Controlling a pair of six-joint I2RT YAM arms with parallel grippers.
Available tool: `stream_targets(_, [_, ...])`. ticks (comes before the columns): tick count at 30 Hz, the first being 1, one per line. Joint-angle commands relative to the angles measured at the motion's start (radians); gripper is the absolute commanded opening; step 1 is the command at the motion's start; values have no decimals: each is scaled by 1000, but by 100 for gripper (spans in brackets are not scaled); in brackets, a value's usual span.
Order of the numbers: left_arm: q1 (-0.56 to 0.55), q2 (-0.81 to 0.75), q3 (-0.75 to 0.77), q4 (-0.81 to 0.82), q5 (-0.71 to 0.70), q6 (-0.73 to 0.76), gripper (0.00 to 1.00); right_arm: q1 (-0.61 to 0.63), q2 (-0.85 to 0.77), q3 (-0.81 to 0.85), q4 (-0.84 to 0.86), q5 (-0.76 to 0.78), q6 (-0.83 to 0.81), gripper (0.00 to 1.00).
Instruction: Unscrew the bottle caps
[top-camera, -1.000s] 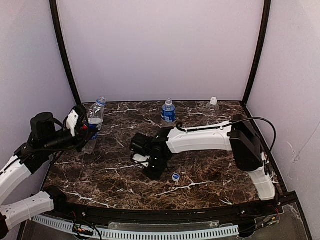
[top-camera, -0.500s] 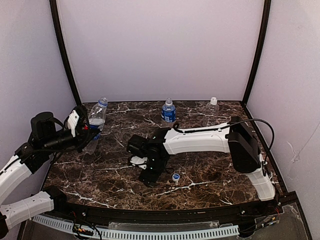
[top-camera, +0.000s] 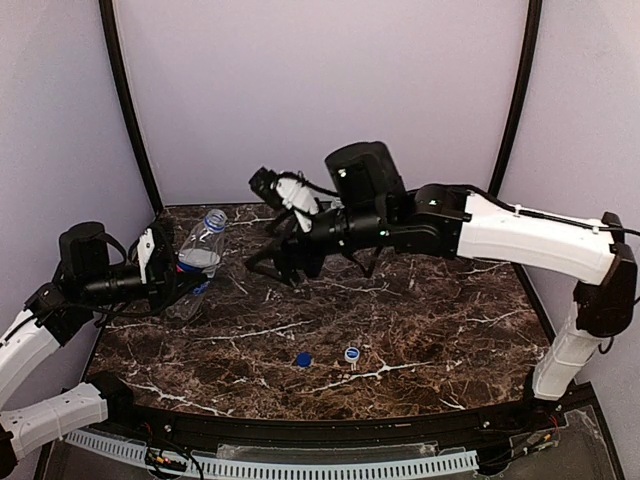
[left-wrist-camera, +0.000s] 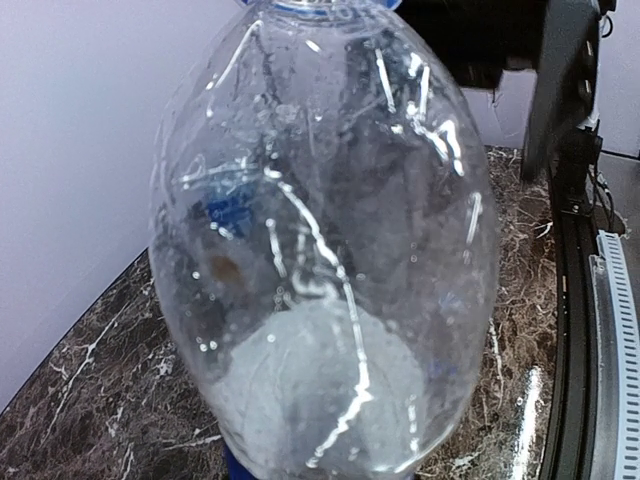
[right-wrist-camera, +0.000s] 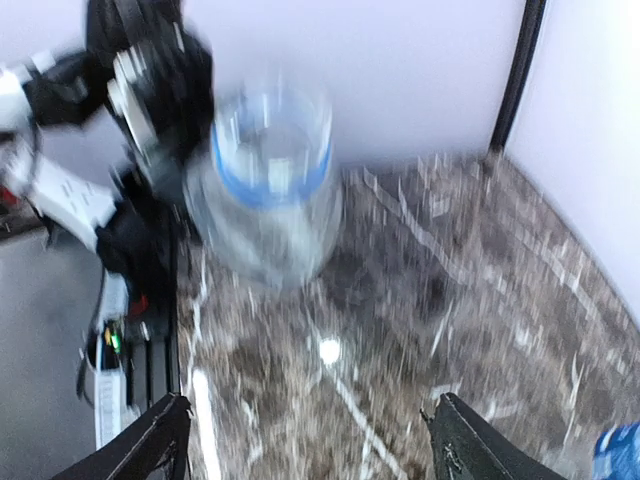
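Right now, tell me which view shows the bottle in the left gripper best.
Top external: the whole bottle shows, tilted in the left gripper. The left wrist view fills with its clear body, neck cut off at the top. The right wrist view shows it neck-on but blurred.

A bottle leans at the left of the surface, in the left tool. The right tool hangs just right of it. Toward the front, the left cap lies beside the right cap.

Left end effector clamped, right arm outstretched
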Motion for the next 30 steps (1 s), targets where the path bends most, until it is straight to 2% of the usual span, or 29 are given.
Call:
stream_targets(1, [5, -6, 39, -52, 115, 44, 25, -36, -54, -122, 555, -196, 67, 80])
stream_targets(8, [5, 5, 53, -60, 126, 52, 25, -39, 77, 19, 633, -288, 172, 65])
stream_targets(14, [5, 8, 49, -62, 124, 54, 25, -36, 103, 8, 694, -343, 218, 49])
stream_targets(18, [4, 11, 47, -59, 124, 57, 26, -30, 119, 8, 695, -338, 238, 30])
stream_targets(22, [2, 10, 48, -59, 121, 57, 25, -29, 140, 34, 641, -343, 225, 0])
stream_targets(25, [1, 7, 48, -60, 114, 51, 26, -29, 135, 66, 554, -345, 173, 0])
stream_targets(26, [1, 5, 46, -61, 112, 51, 28, -31, 126, 73, 530, -335, 153, 0])
stream_targets(27, [1, 4, 42, -64, 107, 50, 43, -36, 116, 85, 500, -322, 136, 0])
stream_targets(28, [1, 1, 39, -63, 103, 49, 53, -45, 109, 102, 447, -300, 121, 0])
stream_targets(29, [1, -2, 31, -61, 92, 46, 77, -54, 105, 126, 398, -280, 99, 0])
stream_targets(30, [2, -7, 26, -59, 86, 44, 88, -65, 102, 152, 339, -249, 78, 0])
